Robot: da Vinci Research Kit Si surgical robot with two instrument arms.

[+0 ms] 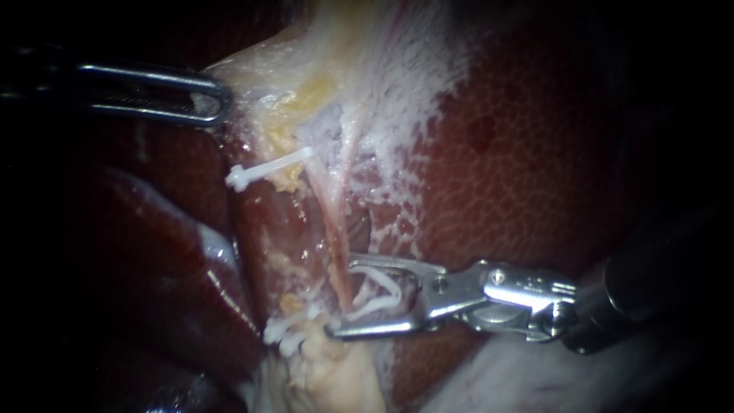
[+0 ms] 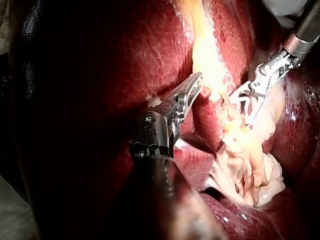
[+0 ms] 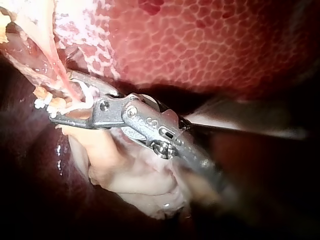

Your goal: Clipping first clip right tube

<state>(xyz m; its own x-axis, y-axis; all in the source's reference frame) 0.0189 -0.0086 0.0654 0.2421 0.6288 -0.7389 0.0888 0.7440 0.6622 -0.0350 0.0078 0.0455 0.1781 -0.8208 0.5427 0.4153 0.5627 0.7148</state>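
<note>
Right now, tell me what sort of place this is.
Most likely a surgical practice bench, seen close up through an endoscope: mottled red liver, a thin tube bared in pale tissue, and the right instrument, its jaws carrying a white clip at that tube.

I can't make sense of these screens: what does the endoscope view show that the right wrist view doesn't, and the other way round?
Only the endoscope view: the left instrument at the yellowish tissue, and a lone white clip beyond the right instrument. Only the right wrist view: nothing new, just far more of the pale tissue under that instrument. Both: the right instrument holding a loaded clip astride the pink tube, small clips by its tip, and the mottled liver.
</note>
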